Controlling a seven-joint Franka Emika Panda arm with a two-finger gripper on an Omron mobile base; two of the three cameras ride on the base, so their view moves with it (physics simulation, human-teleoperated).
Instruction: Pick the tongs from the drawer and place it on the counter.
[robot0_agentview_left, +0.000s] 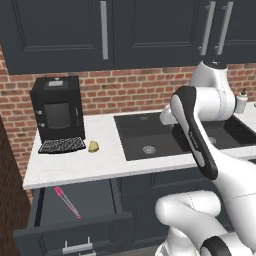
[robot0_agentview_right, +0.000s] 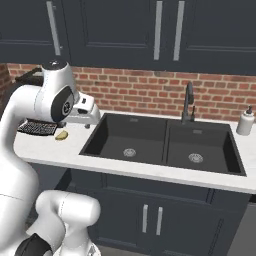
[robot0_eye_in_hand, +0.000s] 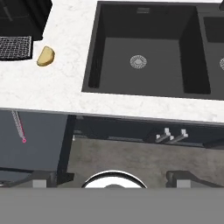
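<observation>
The counter (robot0_agentview_left: 75, 165) runs wide and white, its black double sink (robot0_agentview_left: 150, 137) taking the middle and right, so the bare stone left of the basin is the roomiest landing spot. A coffee machine (robot0_agentview_left: 57, 112) and a small yellowish lump (robot0_agentview_left: 93, 146) crowd the far left corner. Below, at the left, the drawer (robot0_agentview_left: 75, 205) stands pulled out, its front edge well clear of the counter lip. The tongs (robot0_agentview_left: 67, 201) lie flat inside, reachable from above. The gripper (robot0_agentview_left: 167, 117) hangs in front of the counter, carrying nothing; I cannot tell its opening.

White counter (robot0_agentview_left: 75, 167) bearing coffee machine (robot0_agentview_left: 56, 114), yellowish lump (robot0_agentview_left: 93, 146), soap bottle (robot0_agentview_right: 245, 121).
</observation>
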